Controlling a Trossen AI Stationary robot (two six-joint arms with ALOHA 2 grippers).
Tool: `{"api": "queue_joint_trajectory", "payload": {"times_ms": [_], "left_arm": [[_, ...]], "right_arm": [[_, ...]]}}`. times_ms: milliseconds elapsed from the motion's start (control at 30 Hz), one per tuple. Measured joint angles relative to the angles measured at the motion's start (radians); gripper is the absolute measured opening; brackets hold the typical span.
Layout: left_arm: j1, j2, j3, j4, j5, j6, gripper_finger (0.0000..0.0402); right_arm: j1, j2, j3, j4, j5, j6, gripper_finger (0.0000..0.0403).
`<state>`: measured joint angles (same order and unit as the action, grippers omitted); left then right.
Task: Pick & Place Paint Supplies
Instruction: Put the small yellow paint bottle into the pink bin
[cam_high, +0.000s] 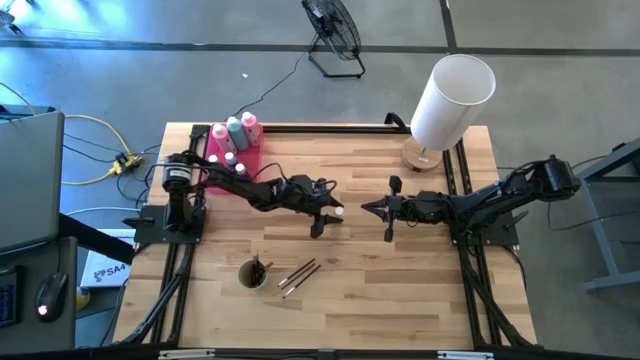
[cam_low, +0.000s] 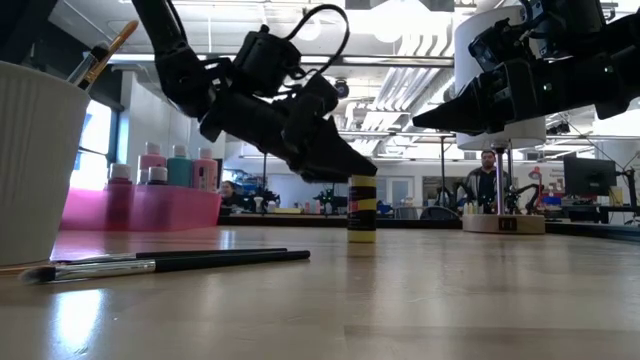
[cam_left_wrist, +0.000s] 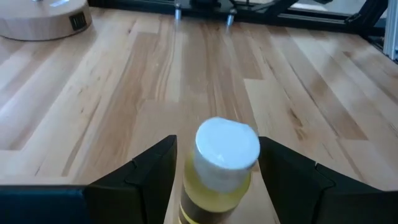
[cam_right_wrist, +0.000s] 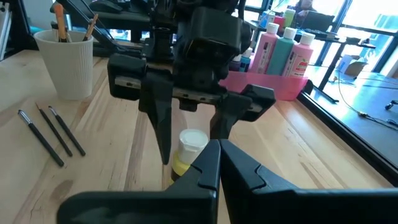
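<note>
Pink tray (cam_high: 222, 172) sits at the table's far left corner, holding 3 squeeze bottles (cam_high: 234, 131) and small capped pots. Nearer the front, a white cup (cam_high: 253, 273) holds brushes, with 3 loose brushes (cam_high: 298, 276) lying just beside it. My left gripper (cam_high: 328, 213) hangs mid-table, fingers spread apart on either side of 1 yellow paint pot (cam_left_wrist: 222, 169) with a white cap; the pot stands upright on the wood between them, not squeezed. My right gripper (cam_high: 386, 209) waits near it, pointing at it, fingers pressed together and holding nothing. The white lampshade (cam_high: 451, 101) stands far right.
</note>
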<state>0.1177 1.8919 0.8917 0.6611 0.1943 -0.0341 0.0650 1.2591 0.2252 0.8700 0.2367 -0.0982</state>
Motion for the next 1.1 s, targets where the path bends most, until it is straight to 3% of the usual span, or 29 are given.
{"api": "queue_joint_trajectory", "payload": {"times_ms": [400,1100], "left_arm": [[0.000,-0.001,0.000,0.028,0.047,0.002,0.0219],[0.000,-0.001,0.000,0.027,0.044,0.000,0.0219]], "right_arm": [[0.000,0.000,0.000,0.000,0.005,-0.003,0.0002],[0.000,0.000,0.000,0.000,0.003,-0.003,0.0002]]}}
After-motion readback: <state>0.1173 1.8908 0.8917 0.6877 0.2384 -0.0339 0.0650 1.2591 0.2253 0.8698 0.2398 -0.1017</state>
